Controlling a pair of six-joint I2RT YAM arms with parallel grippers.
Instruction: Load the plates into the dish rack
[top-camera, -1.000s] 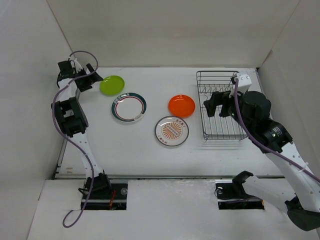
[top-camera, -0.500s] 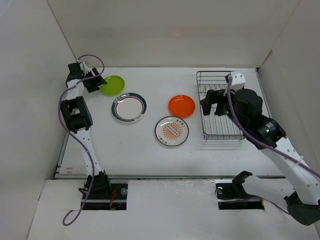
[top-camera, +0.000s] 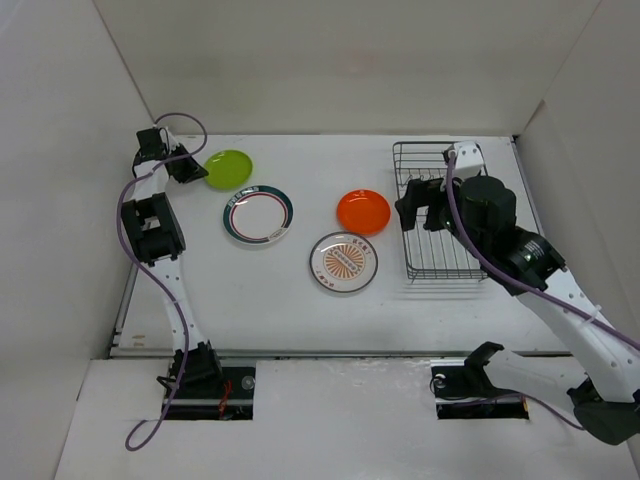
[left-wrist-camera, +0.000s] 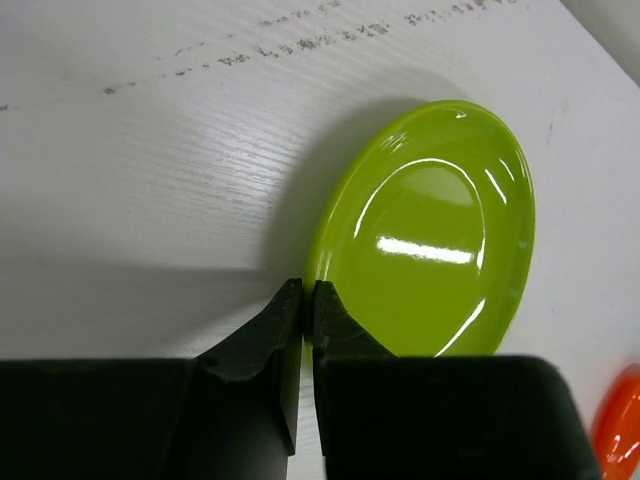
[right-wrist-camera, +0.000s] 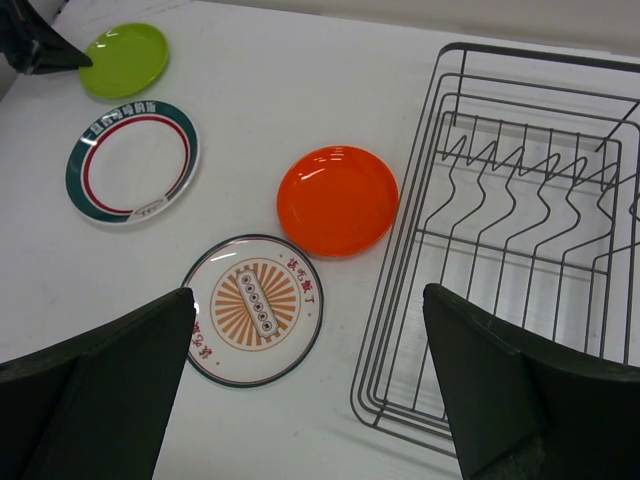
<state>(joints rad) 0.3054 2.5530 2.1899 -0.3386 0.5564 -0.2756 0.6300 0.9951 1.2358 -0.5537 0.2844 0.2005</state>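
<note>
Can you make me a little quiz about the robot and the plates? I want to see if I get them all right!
1. Where does the left gripper pinch the lime-green plate? A) its middle B) its rim C) nowhere
2. True or false: a plate already stands in the dish rack.
3. How many plates can you count in all?

Key
1. B
2. False, the rack holds no plate.
3. Four: the lime-green plate, the orange plate, the sunburst plate and the green-and-red-rimmed plate.
</note>
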